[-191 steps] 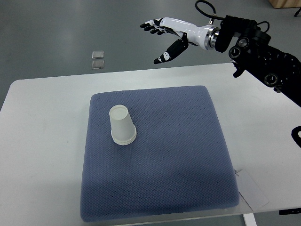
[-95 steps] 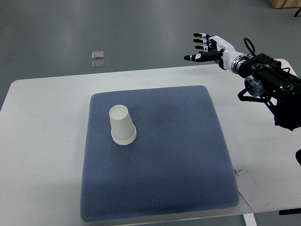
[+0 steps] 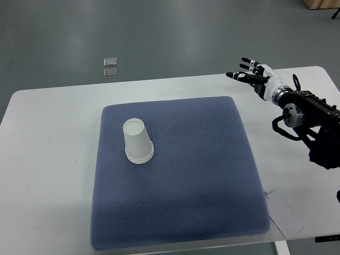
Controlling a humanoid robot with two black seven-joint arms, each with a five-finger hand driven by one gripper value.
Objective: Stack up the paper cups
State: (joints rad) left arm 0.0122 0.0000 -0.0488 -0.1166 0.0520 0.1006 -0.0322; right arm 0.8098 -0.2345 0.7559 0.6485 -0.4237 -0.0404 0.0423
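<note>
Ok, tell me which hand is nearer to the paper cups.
Right. The right hand hangs open past the mat's far right corner, well away from the paper cups. The left hand is out of view.

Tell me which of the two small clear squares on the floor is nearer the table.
The lower square, which lies closer to the table's far edge; the other square sits just beyond it.

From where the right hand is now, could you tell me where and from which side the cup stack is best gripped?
Grip the cup stack around its side wall, about midway up. It stands upside down on the pad, closed base on top, so there is no open mouth to hook. The wall tapers upward, so a low-to-middle hold should slip less. Come from the right, where the open right hand has bare pad to cross.
</note>
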